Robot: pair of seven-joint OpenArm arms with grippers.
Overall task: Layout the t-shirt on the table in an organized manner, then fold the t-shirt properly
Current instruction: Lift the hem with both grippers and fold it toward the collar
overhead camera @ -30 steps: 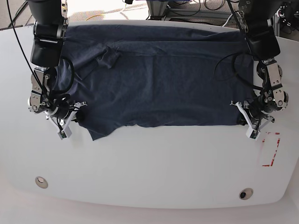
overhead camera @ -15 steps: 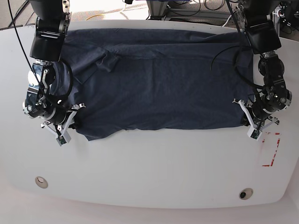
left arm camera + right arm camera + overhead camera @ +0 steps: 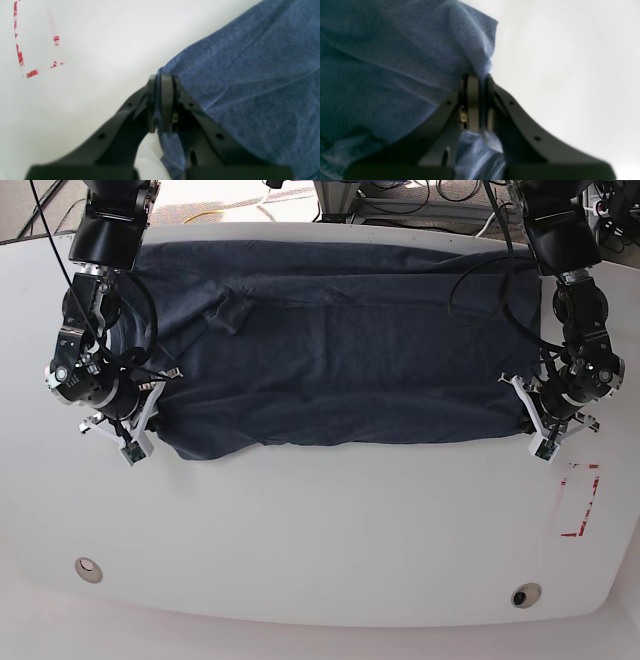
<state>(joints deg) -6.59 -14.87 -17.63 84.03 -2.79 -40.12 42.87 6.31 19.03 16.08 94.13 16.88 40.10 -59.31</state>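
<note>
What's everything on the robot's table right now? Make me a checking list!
Surface: white table, red rectangle outline, two grommet holes.
Job's things: navy t-shirt spread wide, near edge wavy.
Clutter: nothing seen.
Grippers: left gripper shut on a t-shirt corner; right gripper shut on the opposite corner.
Cables: black cables loop along both arms, over the cloth.
Surroundings: floor and more cables beyond the far edge.
</note>
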